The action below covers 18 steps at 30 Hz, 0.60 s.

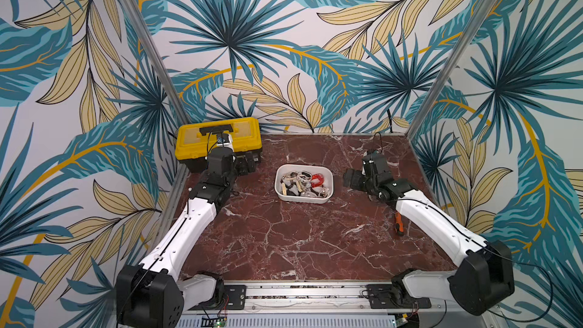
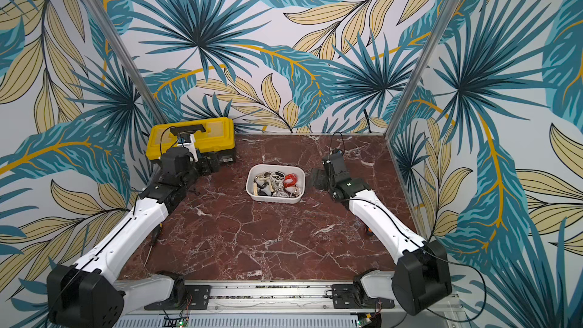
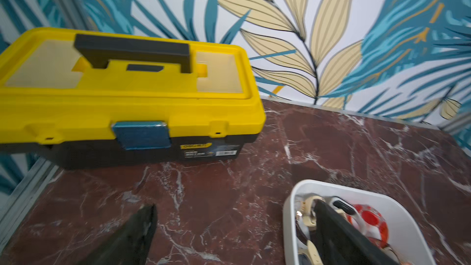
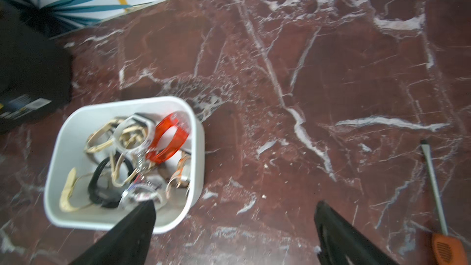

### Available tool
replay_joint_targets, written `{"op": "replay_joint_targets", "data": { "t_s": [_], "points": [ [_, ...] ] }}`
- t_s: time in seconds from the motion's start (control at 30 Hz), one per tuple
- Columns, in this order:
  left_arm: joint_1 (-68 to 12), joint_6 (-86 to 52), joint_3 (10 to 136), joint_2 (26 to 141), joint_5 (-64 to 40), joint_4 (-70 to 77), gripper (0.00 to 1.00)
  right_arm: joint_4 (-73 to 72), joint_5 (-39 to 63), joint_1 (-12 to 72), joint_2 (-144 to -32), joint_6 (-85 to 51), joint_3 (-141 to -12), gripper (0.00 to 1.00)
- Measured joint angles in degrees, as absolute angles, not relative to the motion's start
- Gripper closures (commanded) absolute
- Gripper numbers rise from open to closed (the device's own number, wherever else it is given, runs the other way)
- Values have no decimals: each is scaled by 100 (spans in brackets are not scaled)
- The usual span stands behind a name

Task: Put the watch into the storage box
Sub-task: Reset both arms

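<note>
The storage box (image 1: 303,199) (image 2: 273,199) is a shallow white tub in the middle of the marble table. Several watches lie piled inside it, among them a red one (image 4: 168,138), a black one (image 4: 102,187) and beige-strapped ones. My left gripper (image 3: 234,205) (image 1: 246,164) hangs open between the tub (image 3: 289,207) and the toolbox, one finger overlapping the tub's contents in its wrist view. Just right of the tub (image 4: 122,103), my right gripper (image 4: 235,203) (image 1: 350,179) is open too. Neither holds anything.
A yellow-lidded black toolbox (image 1: 217,140) (image 3: 114,85) stands shut at the back left corner. An orange-handled screwdriver (image 4: 435,192) (image 1: 398,224) lies under the right forearm. Another screwdriver (image 2: 151,247) lies by the left arm. Leaf-patterned walls close three sides.
</note>
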<state>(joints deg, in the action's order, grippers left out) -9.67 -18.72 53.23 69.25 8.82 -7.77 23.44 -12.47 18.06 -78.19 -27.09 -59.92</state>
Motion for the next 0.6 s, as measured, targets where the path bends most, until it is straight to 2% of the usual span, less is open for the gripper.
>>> {"op": "replay_joint_targets", "data": {
  "t_s": [0.1, 0.27, 0.6],
  "points": [
    [-729, -2016, 4943, 7013, 1304, -377, 0, 1900, -1485, 1341, -7999, -2696, -5870, 0],
    [-478, -1949, 4029, 7046, 1796, 819, 0, 473, -1986, 510, -7669, -2646, -4792, 0],
    [-357, -803, 2663, 7262, 2010, 3105, 0, -1695, -2462, 493, -7843, -1391, -3793, 0]
  ]
}}
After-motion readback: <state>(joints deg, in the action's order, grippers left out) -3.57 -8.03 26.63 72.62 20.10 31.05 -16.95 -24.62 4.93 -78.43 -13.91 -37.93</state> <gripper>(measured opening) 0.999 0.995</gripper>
